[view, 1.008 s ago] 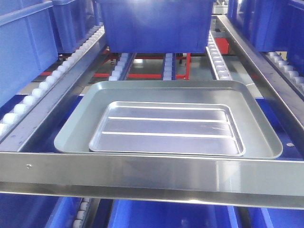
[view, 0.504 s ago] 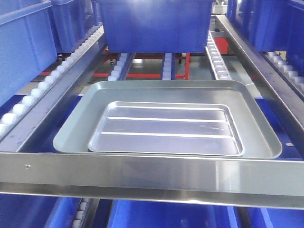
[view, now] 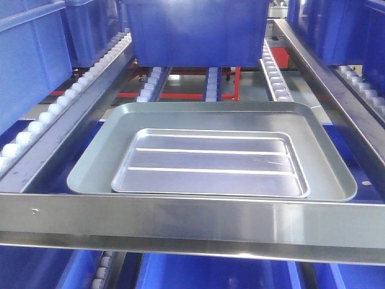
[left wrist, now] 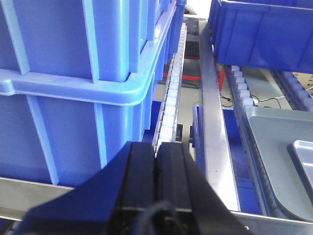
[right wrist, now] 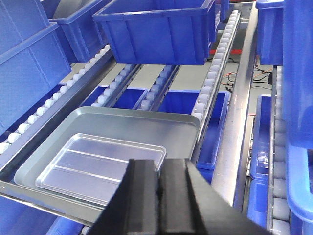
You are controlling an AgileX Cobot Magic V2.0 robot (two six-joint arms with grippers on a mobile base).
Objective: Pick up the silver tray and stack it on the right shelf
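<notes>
Brushed steel: the right shelf [view: 198, 223] shows a broad flat front bar across the foot of the front view, with sloping rails of small white rollers [view: 66, 99] running back on both sides.
Silver tray: the silver tray [view: 210, 162] is shiny, with rounded corners and two long raised ridges along its floor; it lies flat inside the grey tray, toward that tray's near edge, just behind the front bar.
Grey tray: the larger, duller grey tray [view: 120, 129] sits on the shelf's rails, and its rim frames the silver tray on all sides.
Blue bin: a blue bin [view: 195, 30] stands on the rails farther back on the same level, apart from the trays.
Other bins: blue crates [left wrist: 73, 83] fill the neighbouring lane on the left, and more blue bins show on the level below.
Left gripper: the left gripper [left wrist: 155, 147] has its black jaws pressed together with nothing between them; it is near the crates and well left of the trays, which show only at the right edge of its wrist view.
Right gripper: the right gripper [right wrist: 159, 169] also has its jaws closed and holds nothing; in its wrist view it is in front of the near right part of the trays, touching neither.
</notes>
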